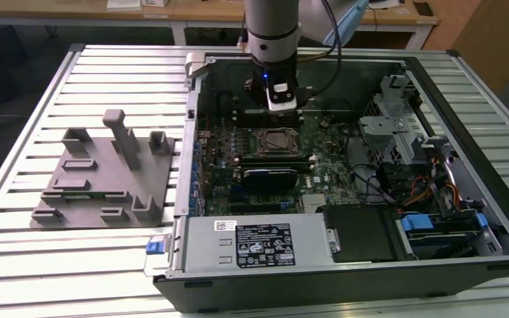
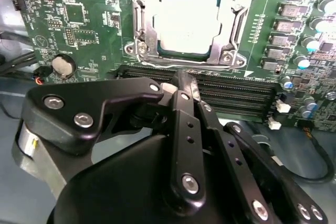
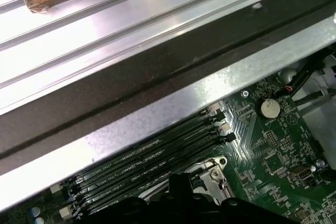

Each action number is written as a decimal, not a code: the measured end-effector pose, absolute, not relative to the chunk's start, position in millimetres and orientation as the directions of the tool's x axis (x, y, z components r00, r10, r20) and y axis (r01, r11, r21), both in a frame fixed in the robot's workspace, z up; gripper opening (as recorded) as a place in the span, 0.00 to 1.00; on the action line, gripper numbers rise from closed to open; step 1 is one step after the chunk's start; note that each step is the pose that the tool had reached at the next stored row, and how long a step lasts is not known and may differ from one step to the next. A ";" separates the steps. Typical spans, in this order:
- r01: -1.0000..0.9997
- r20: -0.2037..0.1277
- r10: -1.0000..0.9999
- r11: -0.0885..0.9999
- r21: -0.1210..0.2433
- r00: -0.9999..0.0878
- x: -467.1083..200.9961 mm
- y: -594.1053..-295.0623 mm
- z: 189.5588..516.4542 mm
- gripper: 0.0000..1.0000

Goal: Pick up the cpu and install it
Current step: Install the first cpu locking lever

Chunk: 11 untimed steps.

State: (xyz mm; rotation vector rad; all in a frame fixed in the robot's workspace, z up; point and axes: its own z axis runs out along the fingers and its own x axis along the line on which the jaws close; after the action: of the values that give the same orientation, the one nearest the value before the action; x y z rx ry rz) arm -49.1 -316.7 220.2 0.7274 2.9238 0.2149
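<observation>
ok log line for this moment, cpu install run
stage: cpu seated in motherboard socket | gripper: shut, empty, above memory slots beside socket | case: open

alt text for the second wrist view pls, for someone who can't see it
The cpu, a silver square chip, sits in the metal-framed socket on the green motherboard. The black claw is shut and empty in front of it, over the long black memory slots. A coin cell battery lies beside the socket.
</observation>
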 end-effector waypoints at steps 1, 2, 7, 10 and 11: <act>0.457 -0.077 0.473 0.875 0.162 -0.878 -48.8 -316.7 220.2 0.11; 0.459 -0.068 0.473 0.875 0.153 -0.879 -48.3 -316.7 220.1 0.11; 0.463 -0.051 0.472 0.877 0.132 -0.880 -47.9 -316.7 220.0 0.11; 0.463 -0.050 0.472 0.877 0.131 -0.880 -47.9 -316.7 220.3 0.11; 0.463 -0.050 0.472 0.877 0.131 -0.880 -47.9 -316.7 221.3 0.11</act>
State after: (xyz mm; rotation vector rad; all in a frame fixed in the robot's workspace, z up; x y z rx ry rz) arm -47.9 -316.7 221.3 0.7396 2.9650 0.1760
